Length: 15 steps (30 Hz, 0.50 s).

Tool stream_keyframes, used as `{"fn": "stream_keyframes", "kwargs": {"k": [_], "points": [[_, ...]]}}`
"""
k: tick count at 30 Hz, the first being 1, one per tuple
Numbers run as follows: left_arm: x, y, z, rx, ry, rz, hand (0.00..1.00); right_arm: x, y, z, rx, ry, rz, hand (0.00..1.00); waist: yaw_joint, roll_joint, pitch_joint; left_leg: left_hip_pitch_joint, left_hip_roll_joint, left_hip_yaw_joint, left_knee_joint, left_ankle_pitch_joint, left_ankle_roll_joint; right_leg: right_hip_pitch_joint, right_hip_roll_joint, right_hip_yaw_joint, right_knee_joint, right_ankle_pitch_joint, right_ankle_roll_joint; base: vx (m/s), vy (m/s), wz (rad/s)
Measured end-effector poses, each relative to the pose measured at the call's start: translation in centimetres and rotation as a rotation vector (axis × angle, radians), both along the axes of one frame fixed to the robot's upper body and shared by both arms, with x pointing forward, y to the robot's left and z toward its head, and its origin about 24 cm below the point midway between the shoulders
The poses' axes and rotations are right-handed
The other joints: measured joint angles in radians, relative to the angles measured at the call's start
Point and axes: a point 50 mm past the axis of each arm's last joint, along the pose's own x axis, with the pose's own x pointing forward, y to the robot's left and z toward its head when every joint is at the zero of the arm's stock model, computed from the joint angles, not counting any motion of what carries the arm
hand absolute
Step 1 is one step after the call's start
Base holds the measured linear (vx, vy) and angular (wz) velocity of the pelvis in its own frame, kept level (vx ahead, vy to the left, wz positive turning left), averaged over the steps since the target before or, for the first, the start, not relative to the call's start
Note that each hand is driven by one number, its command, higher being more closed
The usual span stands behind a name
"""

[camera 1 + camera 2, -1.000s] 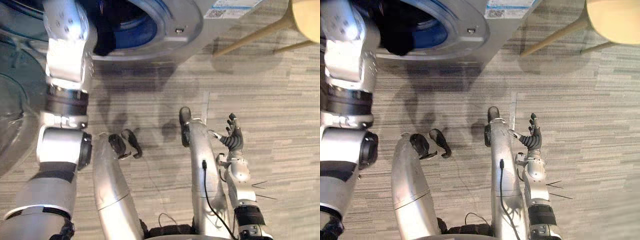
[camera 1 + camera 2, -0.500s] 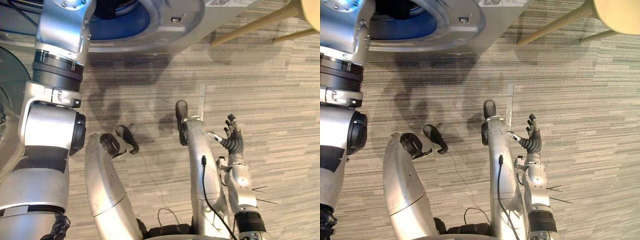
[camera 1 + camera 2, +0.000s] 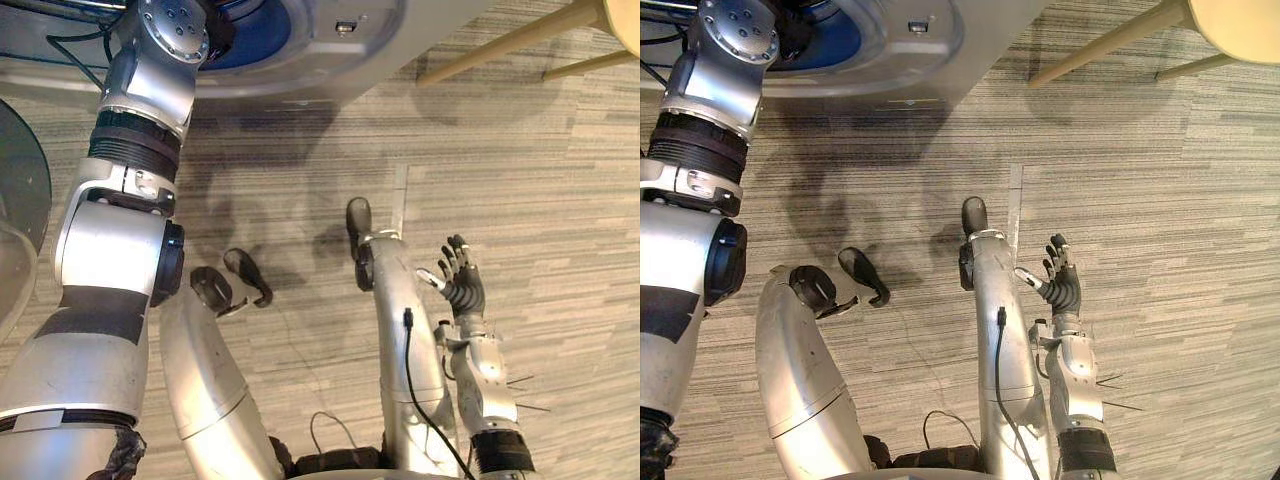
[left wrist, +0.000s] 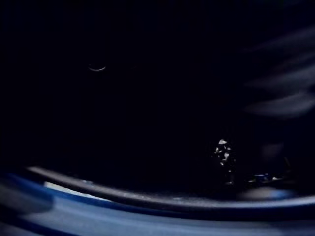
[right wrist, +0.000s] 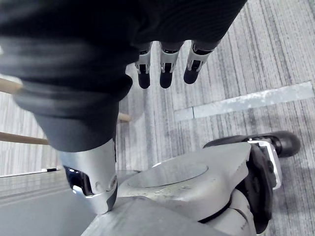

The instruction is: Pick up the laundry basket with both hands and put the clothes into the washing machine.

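Note:
The washing machine [image 3: 340,50] stands at the top of the eye views, its round opening ringed in blue [image 3: 262,22]. My left arm [image 3: 150,90] reaches up into that opening, and its hand is hidden inside. The left wrist view looks into the dark drum [image 4: 147,98] over the blue door seal [image 4: 147,221]. No clothing can be made out in the dark. My right hand [image 3: 462,290] hangs low at the right over the floor, open and empty. Its fingers [image 5: 165,69] are straight in the right wrist view.
The machine's glass door [image 3: 20,200] stands swung open at the far left. A wooden chair's legs [image 3: 510,40] and pale seat [image 3: 1240,25] are at the upper right. Striped grey floor lies between the machine and me.
The camera has shifted. My left arm has pushed further into the drum. The dark cloth seen at the opening's edge a second ago is out of sight. The right hand has stayed where it was.

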Motion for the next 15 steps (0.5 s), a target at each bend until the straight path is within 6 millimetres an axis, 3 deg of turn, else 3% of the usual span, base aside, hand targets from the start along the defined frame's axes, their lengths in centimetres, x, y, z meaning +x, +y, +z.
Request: {"fn": "stream_keyframes", "kwargs": {"k": [3, 6, 11, 15], "points": [[-0.8, -0.2, 0.5, -0.036, -0.048, -0.057, 0.00, -0.5, -0.4, -0.2, -0.009, 0.005, -0.009, 0.00, 0.002, 0.000, 0.000, -0.009, -0.020, -0.016, 0.001, 0.001, -0.001, 0.000, -0.019, -0.012, 0.018, -0.011, -0.009, 0.00, 0.016, 0.23], [-1.5, 1.5, 0.0, -0.039, -0.083, -0.045, 0.00, -0.6, -0.7, -0.2, -0.024, 0.002, -0.015, 0.00, 0.003, 0.000, 0.000, -0.009, -0.030, -0.024, 0.004, 0.002, -0.001, 0.000, -0.034, -0.022, 0.037, -0.019, -0.017, 0.00, 0.001, 0.15], [-1.1, 4.3, -2.7, -0.025, 0.005, 0.005, 0.00, -0.7, -1.5, -0.5, -0.059, 0.032, -0.008, 0.00, 0.010, 0.002, -0.001, 0.012, -0.038, -0.028, -0.005, 0.011, -0.006, 0.022, -0.048, -0.032, 0.037, -0.024, -0.026, -0.04, -0.012, 0.09], [-2.6, 5.0, -2.3, 0.045, -0.090, 0.079, 0.00, -1.4, -1.8, -0.9, -0.071, 0.052, 0.002, 0.00, 0.017, 0.003, -0.002, 0.033, -0.051, -0.028, -0.040, 0.034, -0.016, 0.042, -0.055, -0.035, 0.020, -0.023, -0.029, -0.05, -0.026, 0.14]]}}
